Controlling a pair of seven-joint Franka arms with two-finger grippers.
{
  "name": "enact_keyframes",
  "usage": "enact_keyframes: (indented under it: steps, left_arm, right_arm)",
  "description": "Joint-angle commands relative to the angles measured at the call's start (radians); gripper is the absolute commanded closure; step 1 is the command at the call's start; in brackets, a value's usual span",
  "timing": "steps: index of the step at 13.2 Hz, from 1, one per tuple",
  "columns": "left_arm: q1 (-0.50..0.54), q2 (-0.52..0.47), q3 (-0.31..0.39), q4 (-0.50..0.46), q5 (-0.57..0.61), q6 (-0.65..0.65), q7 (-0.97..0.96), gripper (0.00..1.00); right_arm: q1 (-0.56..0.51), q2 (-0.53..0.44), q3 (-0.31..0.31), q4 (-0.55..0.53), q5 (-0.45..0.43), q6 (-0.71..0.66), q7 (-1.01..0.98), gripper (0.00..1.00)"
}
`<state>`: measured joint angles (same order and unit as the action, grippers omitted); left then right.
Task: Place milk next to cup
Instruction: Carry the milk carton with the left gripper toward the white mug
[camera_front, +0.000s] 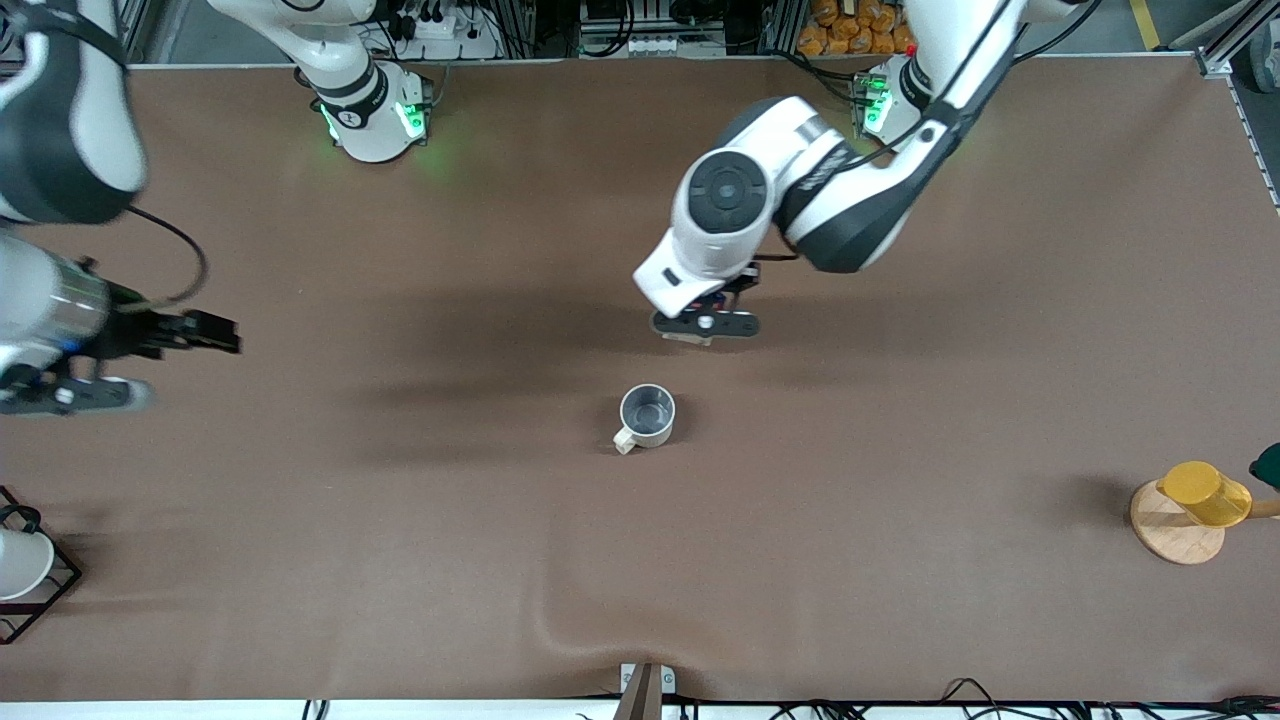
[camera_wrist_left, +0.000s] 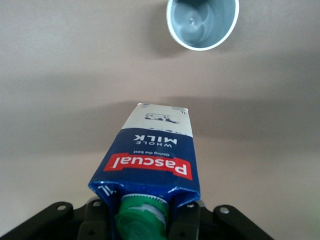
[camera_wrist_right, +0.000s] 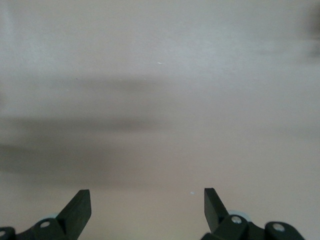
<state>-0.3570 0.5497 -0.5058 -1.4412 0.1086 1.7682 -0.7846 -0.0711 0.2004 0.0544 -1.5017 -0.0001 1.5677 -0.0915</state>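
Note:
The milk is a dark-blue carton with a green cap, a red label band and a pale lower part. My left gripper is shut on its top by the cap and holds it upright above the brown table. In the front view the left gripper hides nearly all of the milk; only a pale bit shows. The cup, cream-white with a grey inside, stands upright on the table a short way from the spot under the milk, and also shows in the left wrist view. My right gripper is open and empty, moving high over the right arm's end of the table.
A yellow cup leans on a wooden disc stand at the left arm's end. A white cup sits in a black wire rack at the right arm's end. The table cover has a fold near the front edge.

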Motion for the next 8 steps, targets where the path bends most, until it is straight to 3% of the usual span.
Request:
enact_keyframes:
  steps: [1,5,8]
  left_arm:
    - [-0.124,0.07,0.117,0.102,0.03,-0.012,-0.028,0.6]
    - [-0.135,0.104,0.135,0.105,0.002,0.1,-0.133,0.58]
    - [-0.134,0.128,0.136,0.122,0.002,0.106,-0.139,0.58]
  right_arm:
    - [0.034,-0.106,-0.039,-0.043,0.026,-0.024,-0.025,0.0]
    - [0.066,-0.15,-0.083,-0.016,0.026,-0.095,-0.02,0.0]
    - [0.103,-0.176,-0.133,0.014,0.017,-0.152,-0.025,0.0]
